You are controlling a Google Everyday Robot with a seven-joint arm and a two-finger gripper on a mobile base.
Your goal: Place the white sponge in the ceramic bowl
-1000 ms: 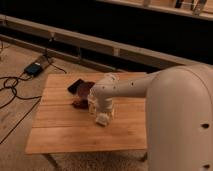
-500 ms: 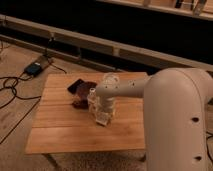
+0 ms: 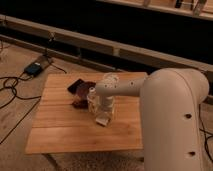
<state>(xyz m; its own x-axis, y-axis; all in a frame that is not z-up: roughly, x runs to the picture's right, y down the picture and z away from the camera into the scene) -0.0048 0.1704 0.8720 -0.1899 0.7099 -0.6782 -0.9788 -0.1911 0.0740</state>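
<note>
While the hand [image 3: 102, 114] hangs over nearly the same spot as half a second ago, the bulky white arm [image 3: 170, 115] behind it reaches a little further left. The white sponge [image 3: 102, 121] has not visibly shifted either.

At far left, thin dark cables [image 3: 10, 87] loop across the pale floor, and a small bluish box [image 3: 34, 68] lies among them. Next comes the surface [image 3: 55, 130], a rectangular top of warm wooden planks with the grain running lengthwise. Toward its far edge lies a flat black slab [image 3: 75, 85] with a matte look. Just beside it on the right sits the ceramic bowl [image 3: 87, 89], round, shallow and dark maroon. Slightly nearer the camera lies a small dark red lump [image 3: 80, 103] of irregular shape.

Right of these, the hand points straight down, pale and smooth like the arm. The sponge shows directly under its tip as a small off-white block with soft edges. It lies apart from the bowl, to the right and nearer the camera. Whether the hand grips the sponge or only hovers over it cannot be told, but it stands partly open. The arm's large rounded shell fills the right side.
</note>
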